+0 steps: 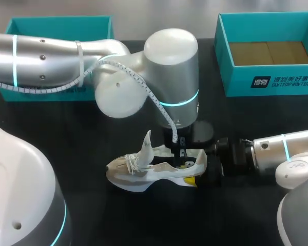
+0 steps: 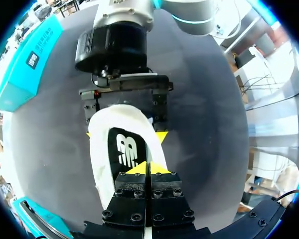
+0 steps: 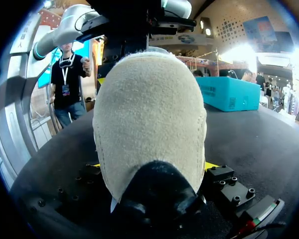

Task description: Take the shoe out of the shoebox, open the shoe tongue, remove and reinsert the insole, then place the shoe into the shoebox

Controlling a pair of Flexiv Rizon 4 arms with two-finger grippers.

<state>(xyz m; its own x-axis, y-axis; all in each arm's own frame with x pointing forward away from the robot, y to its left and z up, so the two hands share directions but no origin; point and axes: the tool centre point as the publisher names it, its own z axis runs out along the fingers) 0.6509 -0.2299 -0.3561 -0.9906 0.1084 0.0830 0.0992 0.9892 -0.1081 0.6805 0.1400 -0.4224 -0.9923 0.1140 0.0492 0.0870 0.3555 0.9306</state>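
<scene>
A white shoe (image 1: 143,171) lies on the black table with its tongue (image 1: 146,146) standing up. My right gripper (image 1: 195,171) comes in from the right and clasps the heel, one finger on each side; in the right wrist view the beige heel (image 3: 149,114) fills the space between its fingers (image 3: 209,166). My left gripper (image 1: 184,161) points down into the shoe's opening. In the left wrist view it (image 2: 149,169) is shut, its tips together at the edge of the black insole (image 2: 125,149). A thin white edge inside the shoe seems pinched between them.
A teal shoebox (image 1: 269,84) with a brown floor stands at the back right. A second teal box part (image 1: 56,25) sits at the back left, partly behind my left arm. Bare black table lies in front of the shoe.
</scene>
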